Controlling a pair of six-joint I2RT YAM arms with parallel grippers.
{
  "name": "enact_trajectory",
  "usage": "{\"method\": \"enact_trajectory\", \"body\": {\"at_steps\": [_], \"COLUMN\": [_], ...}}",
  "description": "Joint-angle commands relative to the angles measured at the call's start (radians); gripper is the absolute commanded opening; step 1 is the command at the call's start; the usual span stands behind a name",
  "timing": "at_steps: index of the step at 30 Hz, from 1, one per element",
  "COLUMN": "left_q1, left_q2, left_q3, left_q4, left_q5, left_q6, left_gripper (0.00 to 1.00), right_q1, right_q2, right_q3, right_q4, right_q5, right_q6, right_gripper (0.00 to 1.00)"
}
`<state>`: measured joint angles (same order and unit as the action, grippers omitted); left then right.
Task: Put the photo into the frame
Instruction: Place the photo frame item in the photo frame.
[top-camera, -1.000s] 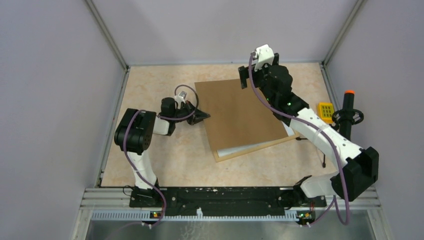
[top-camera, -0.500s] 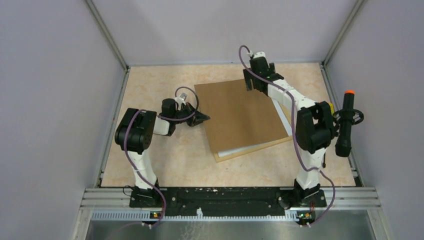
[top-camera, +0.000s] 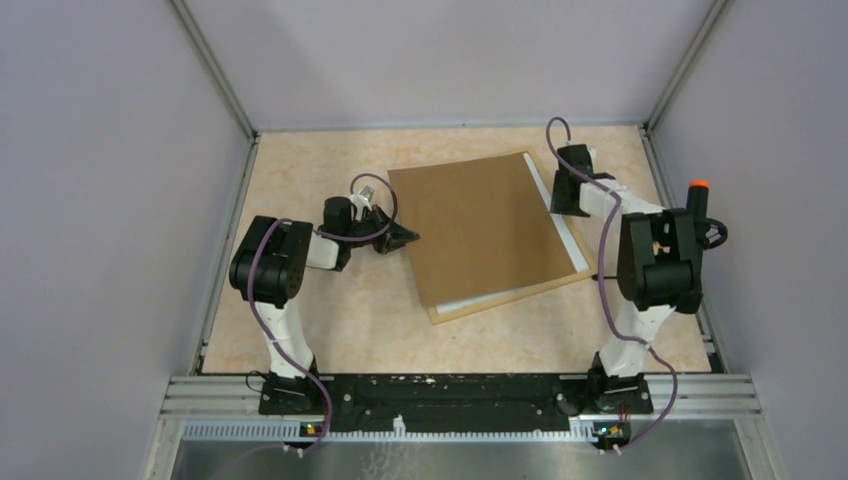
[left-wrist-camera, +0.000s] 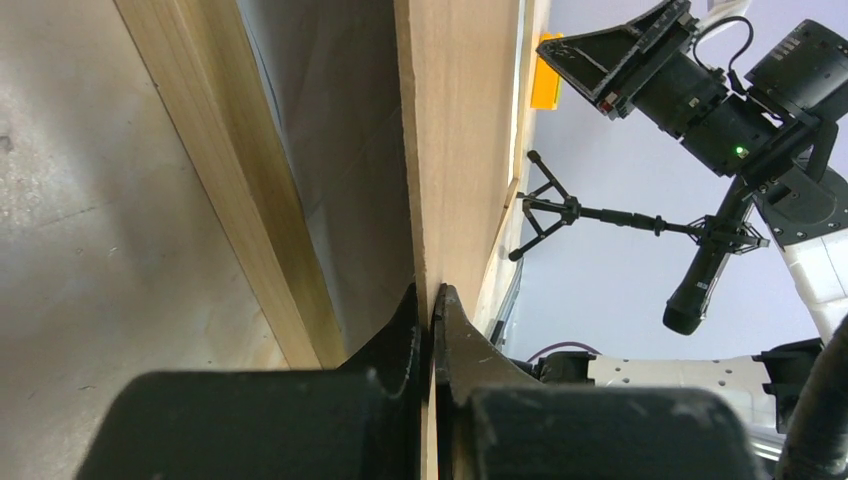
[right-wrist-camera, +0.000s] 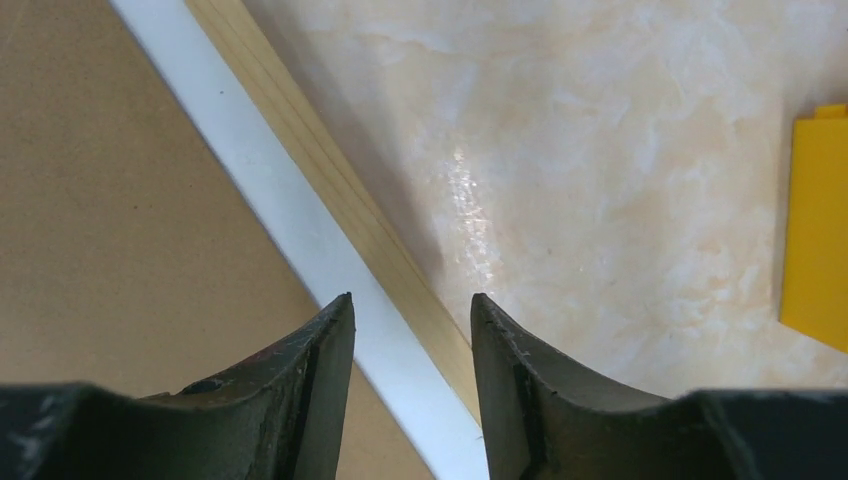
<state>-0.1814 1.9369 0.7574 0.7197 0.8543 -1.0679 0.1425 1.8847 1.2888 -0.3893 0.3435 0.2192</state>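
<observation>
A brown backing board (top-camera: 480, 225) lies tilted over the frame (top-camera: 510, 297), whose light wood moulding shows along the near and right sides. My left gripper (top-camera: 410, 236) is shut on the board's left edge (left-wrist-camera: 460, 150), its jaws (left-wrist-camera: 432, 300) pinching the thin sheet beside the frame's moulding (left-wrist-camera: 230, 170). My right gripper (top-camera: 562, 198) hovers open over the right side. Between its fingertips (right-wrist-camera: 412, 300) I see a white strip (right-wrist-camera: 270, 170) and the frame's wood edge (right-wrist-camera: 325, 170), with nothing gripped. The photo is hidden.
A yellow block (right-wrist-camera: 815, 230) lies on the table right of the frame. A black tool with an orange tip (top-camera: 697, 200) stands by the right wall. Metal enclosure rails run along both sides and the back.
The right arm swung from the board's far corner to its right edge and folded back, and its jaws narrowed. The left gripper kept its hold and did not move.
</observation>
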Motion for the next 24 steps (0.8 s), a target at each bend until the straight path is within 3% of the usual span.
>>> {"method": "enact_trajectory", "body": {"at_steps": [1,11,14,19,24], "left_q1": [0.008,0.008,0.007,-0.002,-0.013], "left_q2": [-0.022,-0.017,-0.014,-0.009,0.003], "left_q3": [0.021,0.031,0.034,0.035,0.040], "left_q4": [-0.065,-0.074,-0.062,-0.040,-0.015], "left_q5": [-0.035,-0.036,-0.037,-0.038,-0.030], "left_q6": [0.093,0.096,0.085,0.064,0.039], "left_gripper": [0.00,0.00,0.00,0.00,0.00], "right_q1": [-0.048,-0.106,-0.113,-0.113,-0.113], "right_q2": [-0.111,-0.099,-0.051,0.038,0.038], "right_q3": [-0.049,-0.077,-0.051,0.007,-0.013], "right_q4": [0.116,0.113,0.091,0.027,0.016], "right_q5": [-0.070,-0.012,-0.083,-0.238,-0.381], "right_q6": [0.049,0.061,0.056,0.051,0.057], "right_gripper": [0.45,0.41,0.38,0.23,0.19]}}
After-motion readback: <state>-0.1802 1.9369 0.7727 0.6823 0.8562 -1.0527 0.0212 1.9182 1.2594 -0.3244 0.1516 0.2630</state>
